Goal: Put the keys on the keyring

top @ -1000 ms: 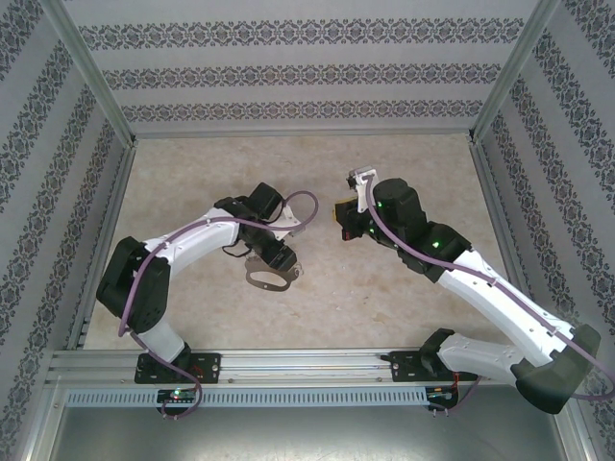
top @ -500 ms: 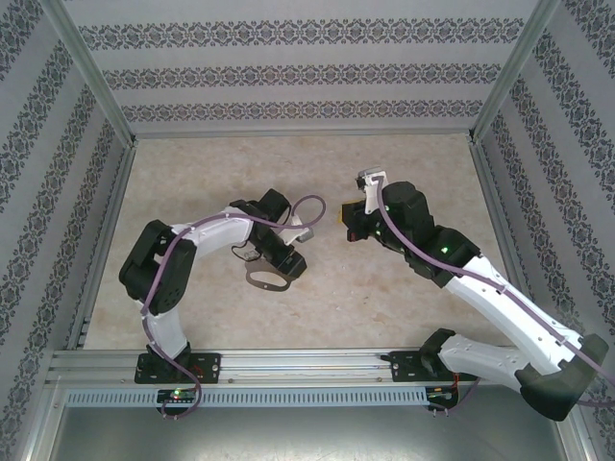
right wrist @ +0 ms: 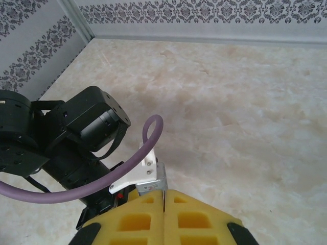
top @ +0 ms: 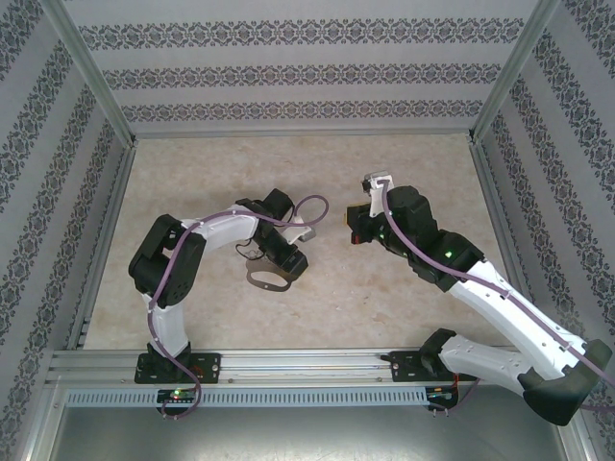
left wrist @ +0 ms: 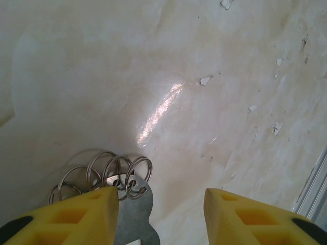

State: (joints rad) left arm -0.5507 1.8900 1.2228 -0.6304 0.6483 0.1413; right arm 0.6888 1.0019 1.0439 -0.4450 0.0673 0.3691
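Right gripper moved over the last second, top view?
Yes. The right gripper, jaws shut, has shifted slightly to the right.

A pale, marbled beige table (top: 404, 163) is being enclosed on three sides by walls (top: 307, 72) that are being covered in grey wallpaper with bands of floral pattern. The back corners are being framed by slanting aluminium posts (top: 86, 67). The near edge is being bordered by a horizontal aluminium rail (top: 307, 363), with a perforated strip (top: 307, 396) being seen just below it. In the left wrist view, a bright streak of glare (left wrist: 158, 112) is being reflected off the glossy tabletop. Small white flecks (left wrist: 206, 80) are being shown scattered across the surface toward the upper right. A metal edge rail (left wrist: 314, 194) is being caught at the lower right corner.
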